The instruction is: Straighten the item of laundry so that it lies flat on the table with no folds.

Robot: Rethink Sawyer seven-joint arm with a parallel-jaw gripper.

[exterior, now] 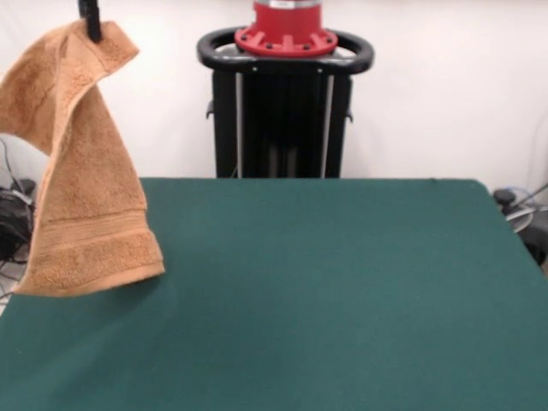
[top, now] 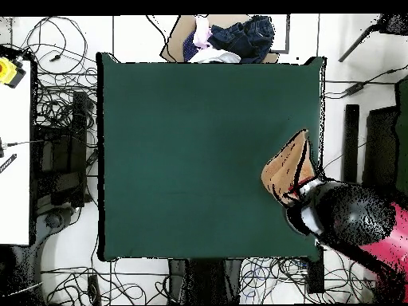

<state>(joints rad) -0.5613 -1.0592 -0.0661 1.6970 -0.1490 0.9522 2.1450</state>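
Observation:
The orange-tan towel hangs in the air over the table's left edge in the front view, held by its top corner. It droops in long folds, and a woven border band shows near its lower edge. My gripper shows only as a black tip at the top edge, shut on the towel's corner. In the overhead view the towel appears near the table's right edge, with my gripper and red and black arm just beside it. The dark green table lies bare below.
The robot's black pedestal stands at the table's far side. A heap of clothes lies beyond the table's top edge in the overhead view. Cables and equipment lie on the floor around the table.

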